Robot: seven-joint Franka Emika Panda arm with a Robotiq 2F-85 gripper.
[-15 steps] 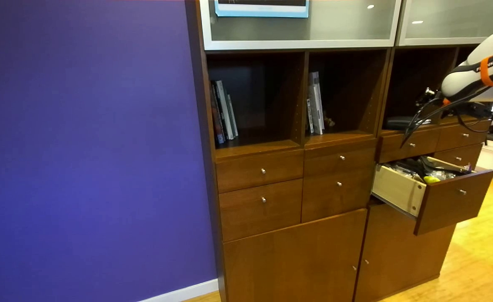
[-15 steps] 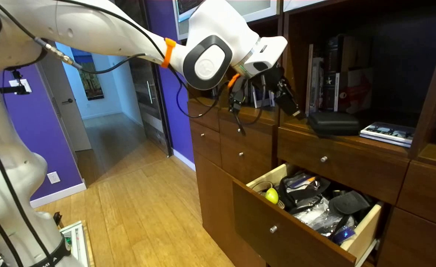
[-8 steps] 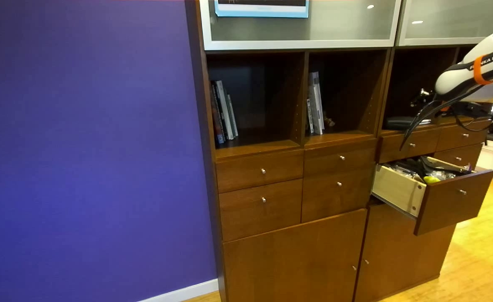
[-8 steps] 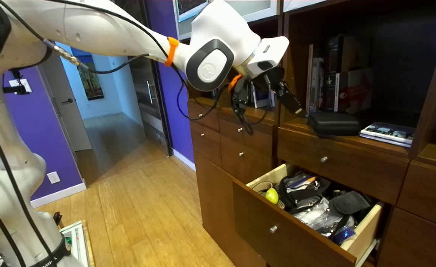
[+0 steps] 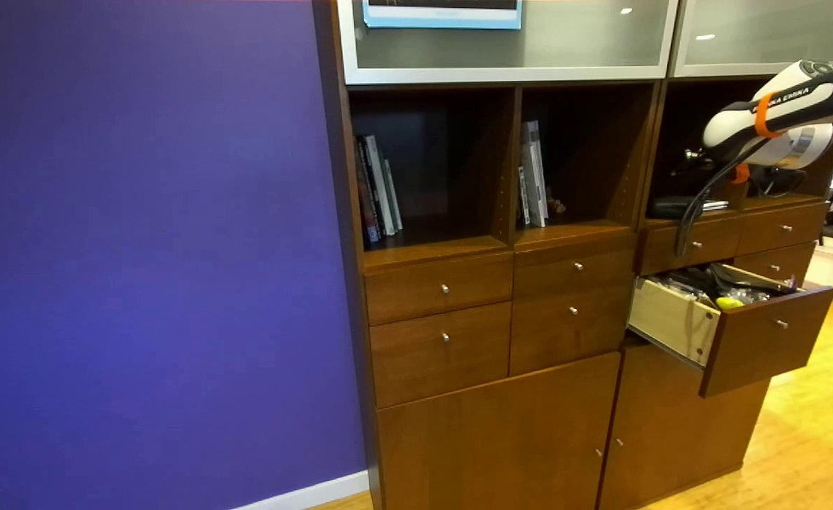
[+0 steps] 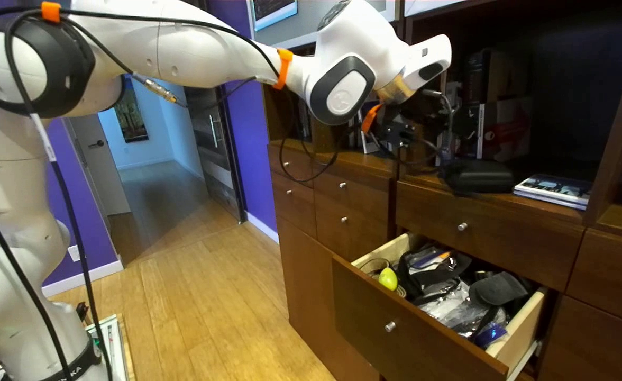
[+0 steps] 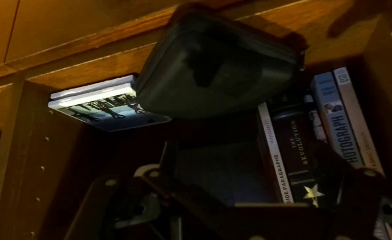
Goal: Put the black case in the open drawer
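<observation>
Below the black case (image 6: 483, 176), with one closed drawer front (image 6: 506, 243) between, the open drawer (image 6: 422, 344) stands pulled out, its pale wooden sides exposed and its small metal knob (image 6: 390, 327) facing outward. Contents logged in an exterior view, all lower than the case: a yellow-green rounded object (image 6: 387, 279), clear plastic bags (image 6: 451, 309) and a blue packet (image 6: 491, 334).

The case itself lies flat at the front of the open shelf (image 7: 89, 71) and is not yet in the drawer. A seam follows its edge. Beside the case, per the wrist view, sit two stacked thin books (image 7: 111, 103), dark figures on the top cover. Behind the case stand upright books (image 7: 291, 143); one spine reads THE REVOLUTION.

The gripper (image 7: 247, 160) is positioned near the case. Fingers: spread and released, with the case beyond their tips. Whether any part touches the case cannot be told; the area is dark in the wrist view and blurred in an exterior view.

The white Panda arm (image 6: 210, 58), fitted with orange straps (image 6: 284, 69), extends higher than the case in both exterior views. Over the case's compartment, in an exterior view, is a glass-fronted cabinet door (image 5: 763, 46) in a pale metal frame.
</observation>
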